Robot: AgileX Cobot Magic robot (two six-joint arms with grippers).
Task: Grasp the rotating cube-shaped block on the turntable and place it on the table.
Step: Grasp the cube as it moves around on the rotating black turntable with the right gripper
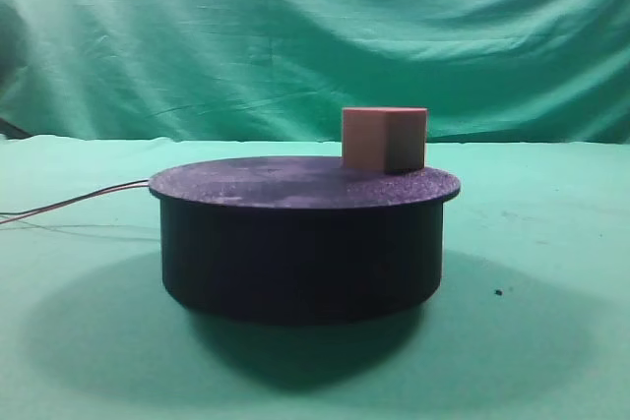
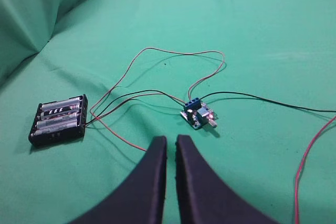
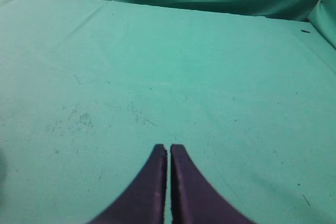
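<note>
Sitting on the turntable (image 1: 295, 184): cube-shaped block (image 1: 384, 139)

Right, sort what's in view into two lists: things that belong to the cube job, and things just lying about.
Belongs to the job:
- cube-shaped block, sitting on the turntable
- turntable
- table, where the block goes
- right gripper, jaws shut, holding nothing

Just lying about:
- battery holder
- small circuit board
- wires linking them
- left gripper, jaws nearly together, idle
</note>
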